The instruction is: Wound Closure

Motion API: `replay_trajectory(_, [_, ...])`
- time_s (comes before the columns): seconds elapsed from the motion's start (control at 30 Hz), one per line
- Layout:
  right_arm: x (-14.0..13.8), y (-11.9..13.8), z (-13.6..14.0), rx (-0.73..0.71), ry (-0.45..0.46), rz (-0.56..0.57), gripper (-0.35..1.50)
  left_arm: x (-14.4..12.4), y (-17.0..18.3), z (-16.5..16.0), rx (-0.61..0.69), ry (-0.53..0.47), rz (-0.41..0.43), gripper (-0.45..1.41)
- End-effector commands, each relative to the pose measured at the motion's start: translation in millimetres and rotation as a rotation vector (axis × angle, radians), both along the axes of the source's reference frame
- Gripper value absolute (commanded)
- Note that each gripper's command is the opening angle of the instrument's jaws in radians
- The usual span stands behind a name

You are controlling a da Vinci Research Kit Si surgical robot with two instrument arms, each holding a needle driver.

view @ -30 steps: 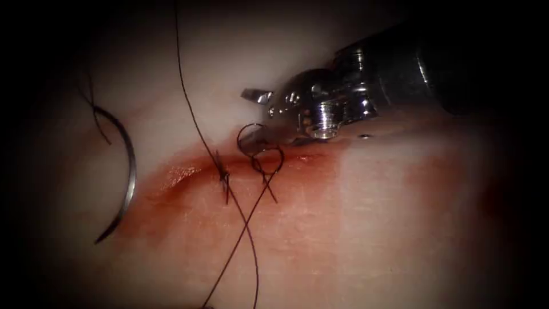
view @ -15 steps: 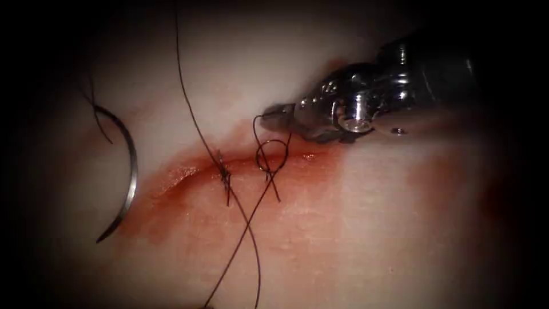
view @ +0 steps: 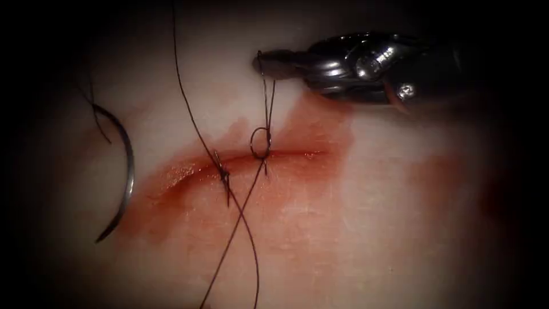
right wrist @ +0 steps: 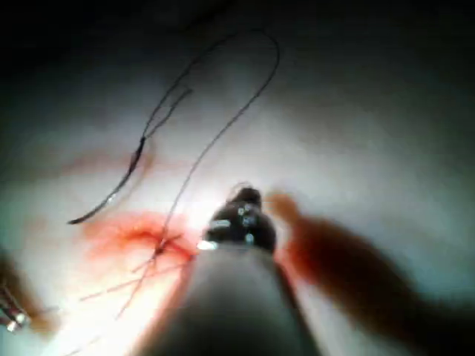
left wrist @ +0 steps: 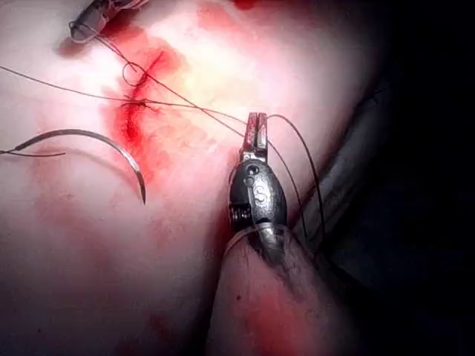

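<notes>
My right tool point(view: 267, 63) reaches in above the cut point(view: 183, 170), jaws shut on a doubled thread. Its two strands rise taut from a small loop point(view: 260, 143) sitting on the cut. A tied knot point(view: 223, 173) lies just left of the loop. In the left wrist view my left tool point(left wrist: 256, 136) has its jaws shut on the long thread point(left wrist: 197, 109) leading to the loop point(left wrist: 133, 73). The curved needle point(view: 127, 177) lies free on the tissue, left of the cut, held by neither tool and not in the tissue; it also shows in the left wrist view point(left wrist: 89, 137).
Red fluid point(view: 309, 126) stains the tissue around the cut and below the right tool. A long thread strand point(view: 184, 86) runs from the knot up out of view, and two strands point(view: 246, 229) cross below the cut.
The right tool shut its jaws on the doubled thread and drew it up and away from the cut. The loop has shrunk and both strands up to the right tool have pulled straight.
</notes>
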State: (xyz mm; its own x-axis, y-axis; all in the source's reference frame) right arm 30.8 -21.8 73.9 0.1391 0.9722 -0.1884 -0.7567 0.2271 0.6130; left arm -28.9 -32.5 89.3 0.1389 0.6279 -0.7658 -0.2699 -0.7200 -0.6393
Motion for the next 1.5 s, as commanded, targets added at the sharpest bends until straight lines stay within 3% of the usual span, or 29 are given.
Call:
replay_trajectory(0.03, [1.0, -0.9, 0.3, 0.034, 0.009, 0.040, -0.35, -0.8, -0.9, 0.2, 0.004, -0.002, 0.001, -0.45])
replay_trajectory(0.47, [1.5, -2.6, 1.0, 0.199, 0.009, 0.161, -0.35, -4.8, -3.8, -3.6, 0.011, -0.031, 0.052, -0.45])
replay_trajectory(0.8, [1.5, -1.8, 3.2, 0.357, 0.017, 0.265, -0.35, -4.9, -5.4, -4.1, 0.018, -0.040, 0.065, -0.45])
replay_trajectory(1.5, [2.2, -2.7, 3.9, 0.373, 0.013, 0.244, -0.35, -6.9, -8.8, -3.7, 0.060, -0.037, 0.081, -0.45])
